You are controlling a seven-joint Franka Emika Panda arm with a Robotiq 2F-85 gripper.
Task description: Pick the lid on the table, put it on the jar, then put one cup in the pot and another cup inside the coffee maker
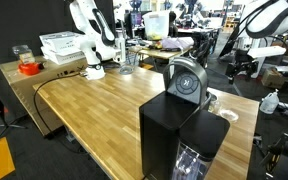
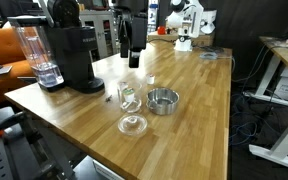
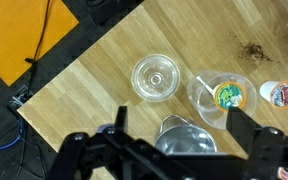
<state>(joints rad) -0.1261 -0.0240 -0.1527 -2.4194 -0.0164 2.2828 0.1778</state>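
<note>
Found the gripper [image 2: 134, 58] hanging above the wooden table [image 2: 199, 135] in an exterior view, jaws spread wide and gripping nothing, with both dark fingers [image 3: 119, 128] framing the lower part of the wrist view. Saw the glass lid [image 3: 154, 77] lying flat on the bare wood, apart from the clear jar [image 3: 206, 100] and nearer the table edge [image 2: 132, 125] in an exterior view. Noted the jar [image 2: 129, 97] standing uncovered just beside the round metal pot [image 2: 162, 100], with the pot [image 3: 184, 142] directly below the open jaws in the wrist view. Spotted one small cup with a colourful top [image 3: 227, 96] at the jar, but could not tell whether inside it or just behind it; spotted another cup [image 3: 279, 93] a little further off on the wood. Placed the coffee maker [image 2: 74, 55] well apart from that cluster, upright near a table corner, with a clear tank [image 2: 39, 55] at its side. Met the same coffee maker [image 1: 184, 120] close to the lens in an exterior view, blocking only part of the tabletop behind it.
</note>
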